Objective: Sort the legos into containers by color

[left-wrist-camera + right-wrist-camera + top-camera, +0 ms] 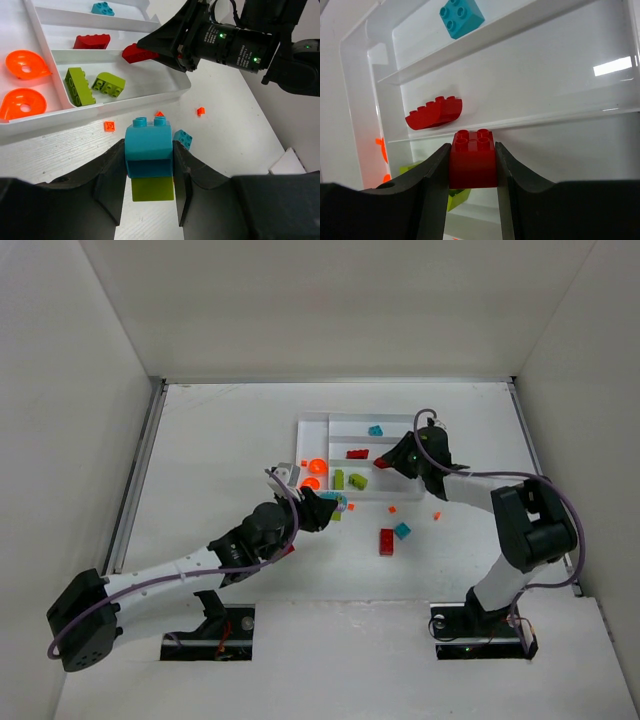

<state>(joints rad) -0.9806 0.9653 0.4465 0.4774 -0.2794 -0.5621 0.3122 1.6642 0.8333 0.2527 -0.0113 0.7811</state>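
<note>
A teal brick [148,145] is clamped in the left gripper [148,156] just outside the tray [100,108], with a lime piece [152,189] showing under it. The right gripper [472,167] pinches a red brick [472,156] over the tray's middle wall. Inside lie orange rounds [22,65] in the side section, lime bricks [80,86] in the near slot, a curved red brick [92,41] in the middle slot and a teal block [102,8] in the far one. A red block [386,541] and a small teal piece [402,530] lie on the table [220,440].

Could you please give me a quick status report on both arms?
Left pincer shut on teal brick, short of tray. Right pincer shut on red brick, above tray. Loose red block and teal piece unsorted on table.
</note>
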